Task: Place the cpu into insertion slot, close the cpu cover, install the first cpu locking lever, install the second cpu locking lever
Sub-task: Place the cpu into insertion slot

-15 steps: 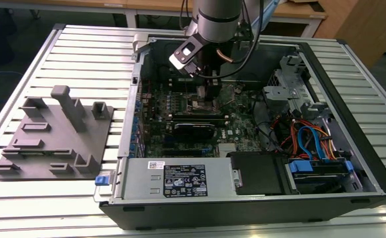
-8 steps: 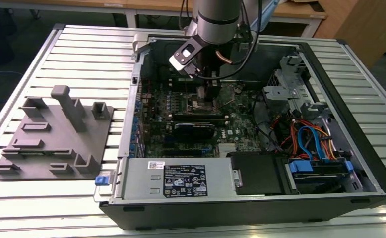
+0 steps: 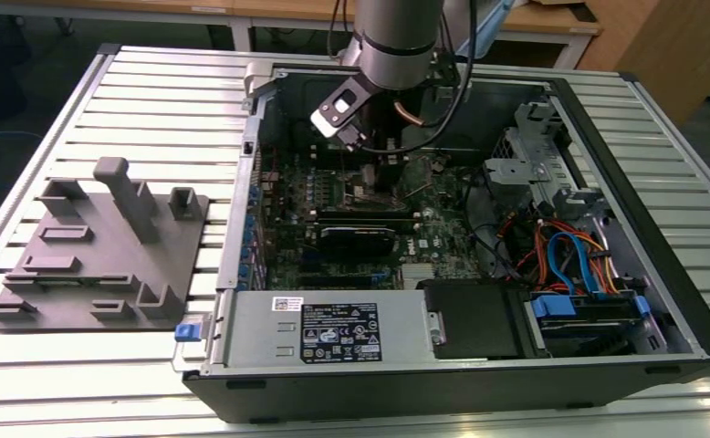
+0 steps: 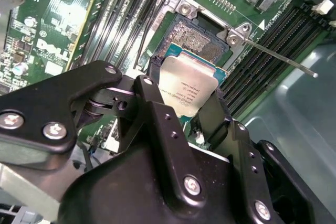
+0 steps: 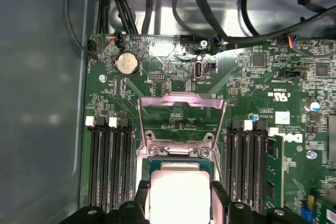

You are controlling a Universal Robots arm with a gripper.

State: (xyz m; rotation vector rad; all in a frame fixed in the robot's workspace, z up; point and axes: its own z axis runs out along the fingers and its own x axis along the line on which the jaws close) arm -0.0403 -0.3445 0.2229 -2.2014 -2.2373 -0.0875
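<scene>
The gripper (image 4: 185, 103) is clamped on the cpu (image 4: 190, 88), a finger on each side edge. Its black body hides the chip's near edge in the second wrist view, where the bare-pinned slot (image 4: 202, 40) sits just beyond and a lever (image 4: 278, 56) stands free beside it. The first wrist view shows the cover (image 5: 181, 99) open past the slot, with memory slots (image 5: 110, 166) on either side. In the exterior view, the arm (image 3: 391, 41) reaches into the case (image 3: 647, 274).

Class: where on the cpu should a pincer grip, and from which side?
By two opposite edges, coming from above its face. The cpu is a thin flat square, so only its edges offer parallel surfaces; the pincer holds it so over the insertion slot.
</scene>
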